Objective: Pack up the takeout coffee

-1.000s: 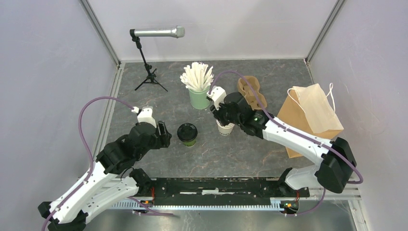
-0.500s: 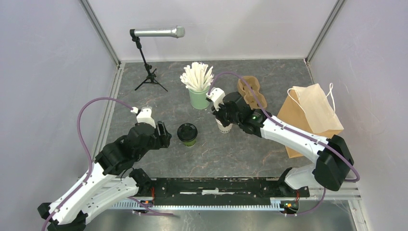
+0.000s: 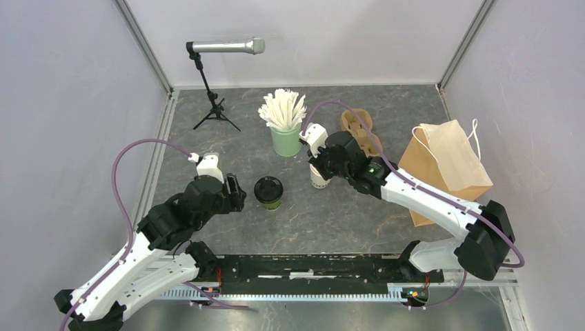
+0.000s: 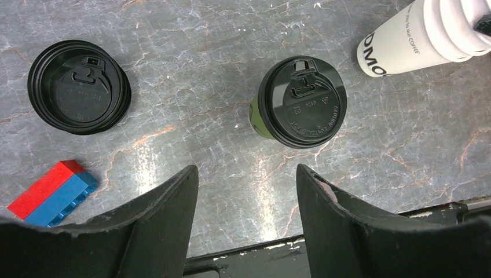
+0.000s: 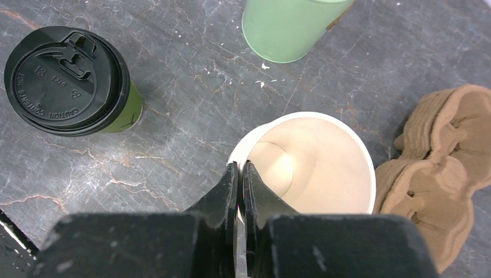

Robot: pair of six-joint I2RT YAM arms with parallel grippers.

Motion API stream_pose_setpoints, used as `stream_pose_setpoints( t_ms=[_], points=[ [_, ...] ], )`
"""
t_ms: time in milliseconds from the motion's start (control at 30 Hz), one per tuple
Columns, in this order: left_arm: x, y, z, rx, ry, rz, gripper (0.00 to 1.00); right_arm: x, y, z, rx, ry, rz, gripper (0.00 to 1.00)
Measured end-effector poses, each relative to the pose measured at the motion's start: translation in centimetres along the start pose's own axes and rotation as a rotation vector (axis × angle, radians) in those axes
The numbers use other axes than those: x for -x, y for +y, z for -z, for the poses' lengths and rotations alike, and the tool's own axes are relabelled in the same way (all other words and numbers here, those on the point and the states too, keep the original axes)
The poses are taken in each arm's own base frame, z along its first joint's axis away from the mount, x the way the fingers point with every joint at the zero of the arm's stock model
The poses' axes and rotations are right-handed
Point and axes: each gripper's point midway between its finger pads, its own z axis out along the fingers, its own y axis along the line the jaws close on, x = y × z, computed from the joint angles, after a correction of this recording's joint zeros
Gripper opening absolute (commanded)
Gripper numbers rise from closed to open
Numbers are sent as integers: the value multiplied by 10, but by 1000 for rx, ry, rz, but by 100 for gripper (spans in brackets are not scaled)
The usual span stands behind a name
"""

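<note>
on the grey bench (image 3: pixel 331 221) the right jaws are clenched on the rim of a lidless white cup (image 5: pixel 312 162). the left jaws stand released, just left of the olive-green cup (image 3: pixel 269 193), which is upright at the middle with its black lid on.

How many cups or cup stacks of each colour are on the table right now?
Olive-green cup with black lid: 1
White lidless cup stack: 1
Mint-green cup of white sticks: 1
Total: 3
</note>
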Motion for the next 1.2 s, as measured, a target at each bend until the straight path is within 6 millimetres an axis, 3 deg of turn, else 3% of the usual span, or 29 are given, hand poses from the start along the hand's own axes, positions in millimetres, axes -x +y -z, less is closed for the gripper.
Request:
stream_pose_setpoints(
  t_ms=[100,200,433,667,933,1200],
  points=[
    [1,-3,-2,-5,2,1,68,4,-4,5,-14,-16,22,3],
    [3,-21,-8,-62,14,40,67,9,-6,11,-18,-44,46,1],
    [21,-110,-40,-321,58,276,60,0,-6,35,-13,-125,112,1],
    [16,-169,-89,-406,182,359,59,-6,-4,42,2,-152,151,2],
    [25,-204,-102,-538,198,422,58,-1,-1,45,17,-189,160,2],
    [32,-206,-110,-548,177,440,56,-5,1,44,23,-189,160,2]
  ],
)
